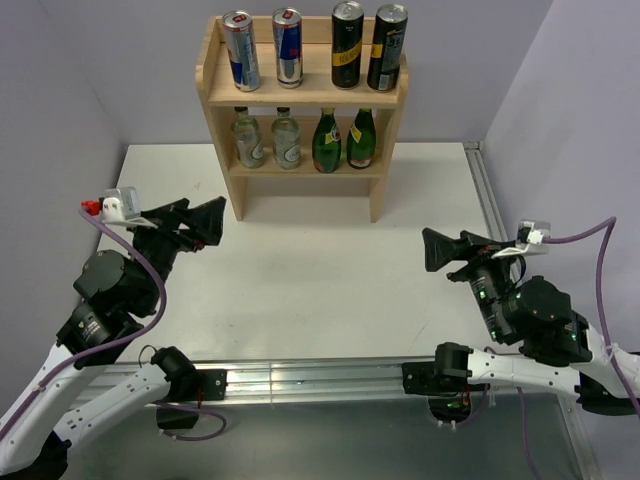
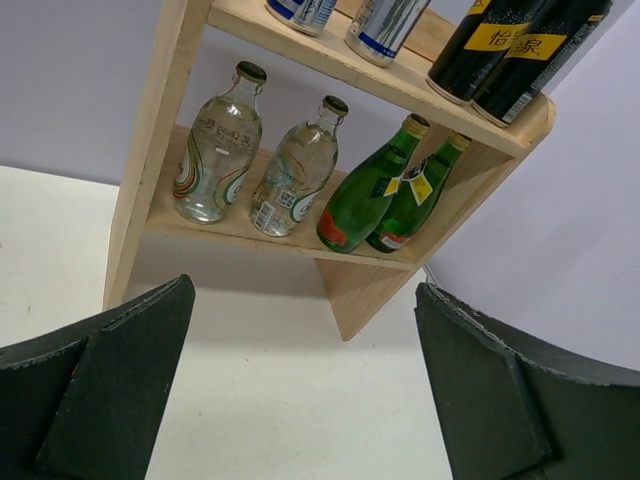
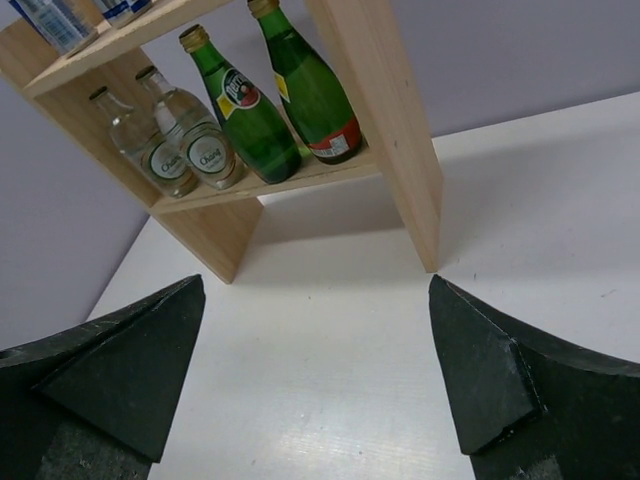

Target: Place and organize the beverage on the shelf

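The light-wood shelf point(image 1: 217, 112) stands at the back of the table. Its upper board holds two silver-blue cans point(image 1: 241, 52) and two black cans point(image 1: 387, 48). Its lower board holds two clear bottles point(image 1: 247, 138) and two green bottles point(image 1: 326, 142). My left gripper point(image 1: 203, 223) is open and empty, in front of the shelf's left side. My right gripper point(image 1: 440, 250) is open and empty, at the right of the table. The left wrist view shows the clear bottles point(image 2: 215, 148) and green bottles point(image 2: 365, 188). The right wrist view shows the green bottles point(image 3: 245, 110) and clear bottles point(image 3: 190, 142).
The white table point(image 1: 320, 270) ends at a metal rail point(image 1: 300, 378) along the near edge. Lilac walls point(image 1: 60, 90) close in the back and both sides. A metal strip point(image 1: 488, 200) runs along the table's right edge.
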